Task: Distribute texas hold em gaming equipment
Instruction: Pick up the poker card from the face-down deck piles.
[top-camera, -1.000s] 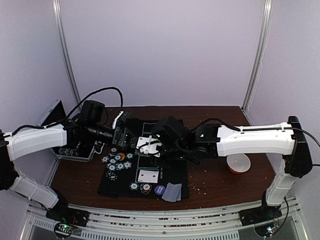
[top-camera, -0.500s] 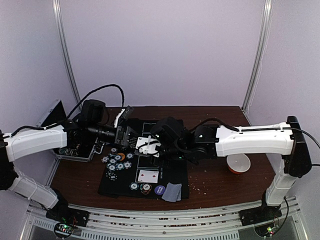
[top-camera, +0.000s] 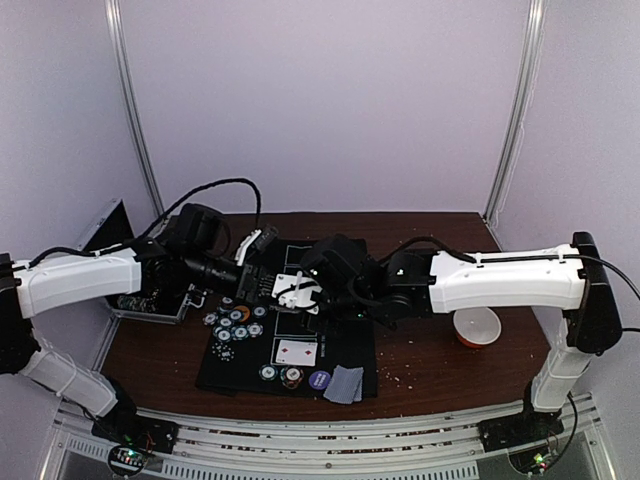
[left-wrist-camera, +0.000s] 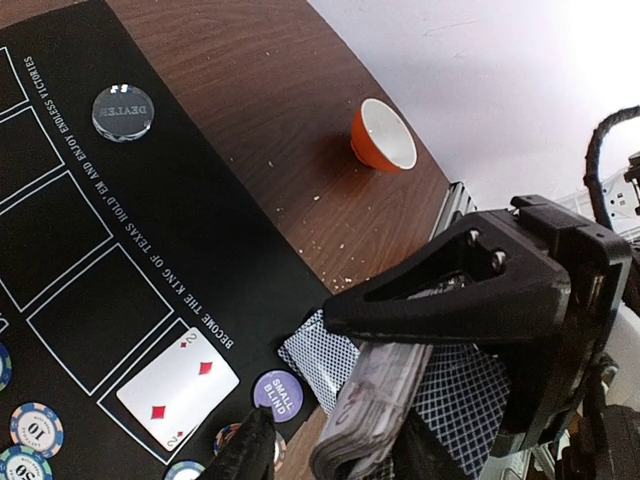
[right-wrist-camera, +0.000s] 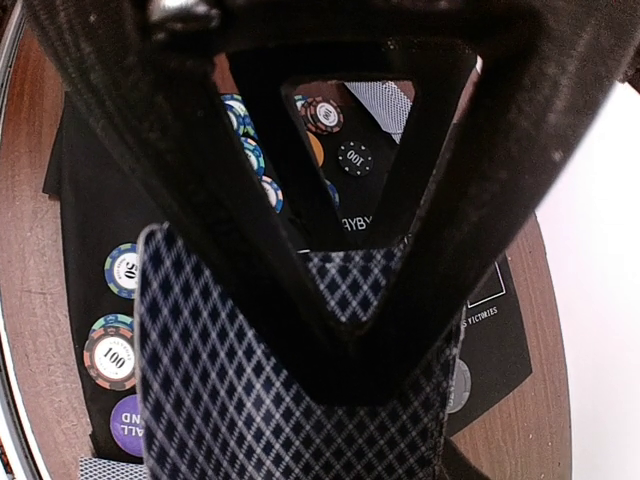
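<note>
The left end effector (left-wrist-camera: 335, 455) has narrowed from wide at the deck (left-wrist-camera: 372, 400), which the right end effector (top-camera: 298, 290) holds above the mat (left-wrist-camera: 120, 250). Whether it grips anything is hard to tell. A deal looks near.

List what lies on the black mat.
Striped poker chips, a face-up two of diamonds, a purple small-blind disc. Left arm and right arm cover the black mat's far part.

One face-up card (left-wrist-camera: 178, 388), one purple disc (left-wrist-camera: 277, 392), one dealer disc (left-wrist-camera: 123, 110), one orange bowl (left-wrist-camera: 383, 135), one black mat (left-wrist-camera: 80, 250); the chips (top-camera: 240, 330) are too small to count.
</note>
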